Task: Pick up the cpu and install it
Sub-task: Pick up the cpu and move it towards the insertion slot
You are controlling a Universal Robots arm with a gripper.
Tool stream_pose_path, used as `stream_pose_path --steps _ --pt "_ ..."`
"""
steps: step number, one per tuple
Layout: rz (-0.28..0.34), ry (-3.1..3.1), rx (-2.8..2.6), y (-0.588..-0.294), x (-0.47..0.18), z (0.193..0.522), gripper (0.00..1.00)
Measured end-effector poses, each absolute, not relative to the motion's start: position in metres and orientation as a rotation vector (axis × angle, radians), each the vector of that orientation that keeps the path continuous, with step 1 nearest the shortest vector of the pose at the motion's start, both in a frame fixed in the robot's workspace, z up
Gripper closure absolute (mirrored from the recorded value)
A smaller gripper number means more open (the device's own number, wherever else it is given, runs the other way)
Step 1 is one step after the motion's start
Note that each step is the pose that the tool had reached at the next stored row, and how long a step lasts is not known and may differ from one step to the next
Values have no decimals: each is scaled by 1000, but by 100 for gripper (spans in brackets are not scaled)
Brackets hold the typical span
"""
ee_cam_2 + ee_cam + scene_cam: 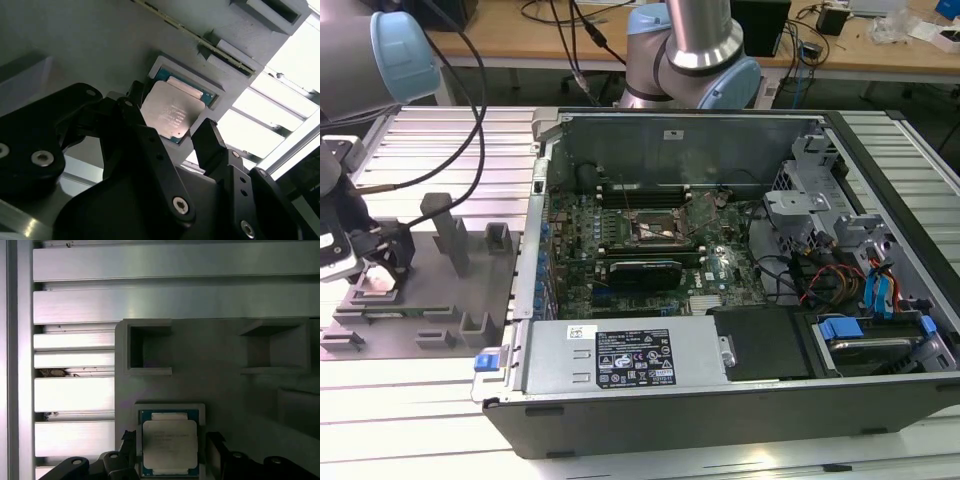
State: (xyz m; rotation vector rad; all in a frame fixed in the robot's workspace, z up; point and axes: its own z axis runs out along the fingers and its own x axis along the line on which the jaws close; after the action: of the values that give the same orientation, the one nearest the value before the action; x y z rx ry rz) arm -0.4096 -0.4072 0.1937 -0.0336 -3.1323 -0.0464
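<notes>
- Where a shallow square pocket is sunk in the grey fixture plate [225, 390], the cpu [170, 446] lies flat with its pale metal top up. A thin green border shows round it in both wrist views [167, 112].
- Pincer [170, 439]: black, spread wide and holding nothing. It is set low over the pocket, with one of its fingers [207, 142] on each side of the cpu and a gap left between each finger and the chip.
- Fixture plate, further: it carries raised grey blocks and open-sided recesses, and lies at the exterior view's left [430, 290].
- Bench [420, 420]: ribbed aluminium slats that bear both the plate and the computer case.
- Computer case [720, 420]: dark and lying open on its side, at the exterior view's right of the plate.
- Motherboard [575, 250]: green, inside the case, with a dark metal-framed socket [655, 228] near its middle, well apart from the cpu.
- Arm [360, 55]: silver tube with pale blue joint caps, reaching down over the plate.
</notes>
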Motion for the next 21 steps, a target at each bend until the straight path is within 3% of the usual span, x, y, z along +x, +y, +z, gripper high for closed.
stream_pose_path --steps 21 --pt "-32 -3133 -7 -407 -410 188 34"
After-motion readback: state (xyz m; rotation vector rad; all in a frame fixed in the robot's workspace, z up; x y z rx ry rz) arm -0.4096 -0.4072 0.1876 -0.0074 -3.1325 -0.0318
